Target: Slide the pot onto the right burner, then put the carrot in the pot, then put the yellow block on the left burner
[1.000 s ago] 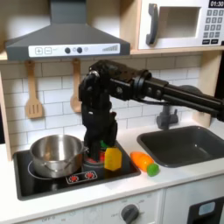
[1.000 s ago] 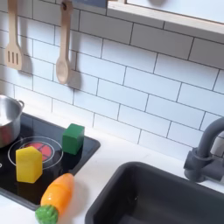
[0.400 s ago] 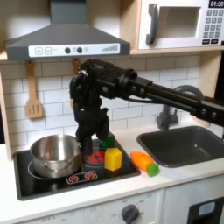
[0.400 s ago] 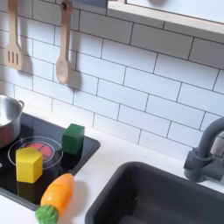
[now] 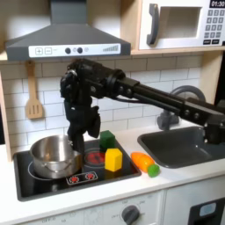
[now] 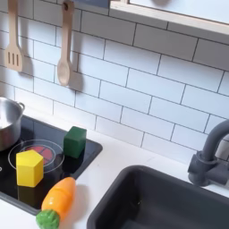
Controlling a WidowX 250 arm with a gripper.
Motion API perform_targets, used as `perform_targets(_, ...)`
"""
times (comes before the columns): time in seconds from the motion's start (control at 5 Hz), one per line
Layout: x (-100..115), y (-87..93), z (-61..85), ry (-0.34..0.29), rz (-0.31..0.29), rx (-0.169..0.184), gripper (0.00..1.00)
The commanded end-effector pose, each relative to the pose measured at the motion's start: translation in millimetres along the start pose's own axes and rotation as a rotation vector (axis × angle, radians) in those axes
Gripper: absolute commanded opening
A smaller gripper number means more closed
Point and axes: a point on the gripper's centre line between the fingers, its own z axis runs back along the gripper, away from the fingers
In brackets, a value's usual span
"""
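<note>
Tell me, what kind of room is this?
Most likely a toy play kitchen: a black cooktop holding a small steel pot, a sink, and a microwave above.

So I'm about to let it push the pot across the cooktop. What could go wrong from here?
The yellow block and the green block sit on or beside the burner next to the pot, so a slide would likely shove them along. The carrot lies on the counter by the cooktop's corner, near the front edge, and a pushed block could knock it off. The gripper is near the pot's rim and could tip it.
</note>
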Motion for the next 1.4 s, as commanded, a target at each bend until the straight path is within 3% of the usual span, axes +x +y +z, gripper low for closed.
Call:
perform_targets(0.0, 13, 3.0, 2.4, -0.022, 0.012, 0.059, 1.0)
perform_targets(0.2, 13, 3.7, 4.6, -0.028, -0.003, 0.141, 1.0)
perform_targets(0.4, 16, 5.0, 4.7, -0.031, -0.001, 0.163, 1.0)
perform_targets(0.8, 27, 11.7, -5.3, -0.017, 0.018, 0.145, 1.0)
perform_targets(1.2, 40, 19.2, -14.5, -0.004, 0.038, 0.148, 1.0)
